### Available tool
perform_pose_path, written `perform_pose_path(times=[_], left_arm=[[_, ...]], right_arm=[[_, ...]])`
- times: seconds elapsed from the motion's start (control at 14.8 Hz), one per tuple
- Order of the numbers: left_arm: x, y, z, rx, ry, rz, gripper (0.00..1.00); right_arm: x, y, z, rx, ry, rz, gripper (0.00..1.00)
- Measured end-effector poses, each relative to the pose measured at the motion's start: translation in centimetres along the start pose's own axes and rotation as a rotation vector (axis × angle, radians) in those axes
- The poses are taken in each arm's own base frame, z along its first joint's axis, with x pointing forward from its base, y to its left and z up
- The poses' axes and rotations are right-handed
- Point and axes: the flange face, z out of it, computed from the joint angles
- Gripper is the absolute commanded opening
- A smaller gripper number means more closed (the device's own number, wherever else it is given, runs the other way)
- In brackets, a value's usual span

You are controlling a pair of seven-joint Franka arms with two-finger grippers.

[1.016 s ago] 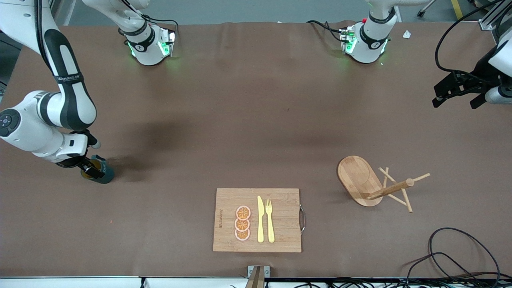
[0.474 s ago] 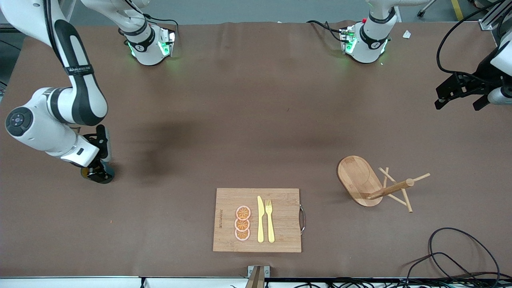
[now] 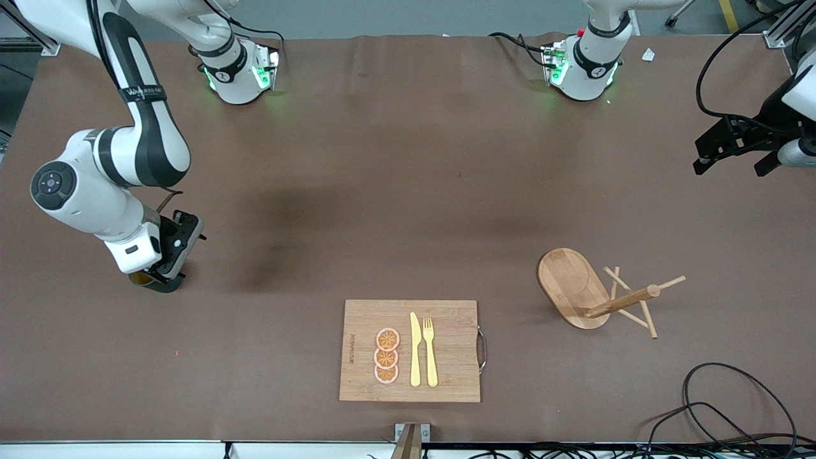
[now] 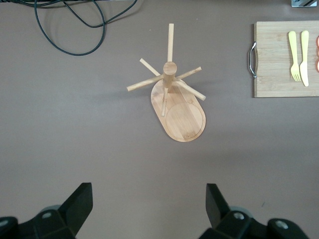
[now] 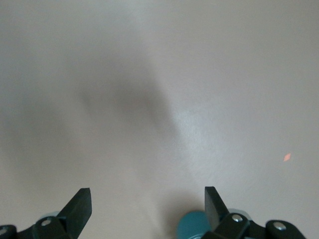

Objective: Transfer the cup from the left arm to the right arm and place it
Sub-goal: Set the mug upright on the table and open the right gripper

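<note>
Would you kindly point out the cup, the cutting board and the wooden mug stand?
cup (image 3: 153,284), front view, dark lower edge.
cutting board (image 3: 456,347), front view, bare wood beside the fork.
mug stand (image 3: 569,280), front view, oval base.

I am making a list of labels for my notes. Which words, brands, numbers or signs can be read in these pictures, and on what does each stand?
Right arm, black band: white lettering, too small to read.
Cutting board, along the edge toward the right arm's end: a burned-in brand mark, too blurred to read.
Nothing else carries readable text.
</note>
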Motion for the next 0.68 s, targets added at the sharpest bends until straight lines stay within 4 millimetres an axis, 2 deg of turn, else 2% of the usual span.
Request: perform_pose_path(times=[0.27, 0.47, 0.68], left_arm=[[0.0, 0.0, 0.0, 0.0, 0.0, 0.0, 1.0], [0.0, 0.0, 0.0, 0.0, 0.0, 0.0, 1.0], [0.0, 0.0, 0.0, 0.0, 0.0, 0.0, 1.0]], right_arm=[[-0.2, 0.3, -1.8, -0.012, 0.012, 0.342, 1.0], [-0.4, 0.6, -3.7, 0.002, -0.031, 0.525, 1.0], [-0.2, 1.1, -7.8, 0.018, -0.117, 0.71, 1.0]])
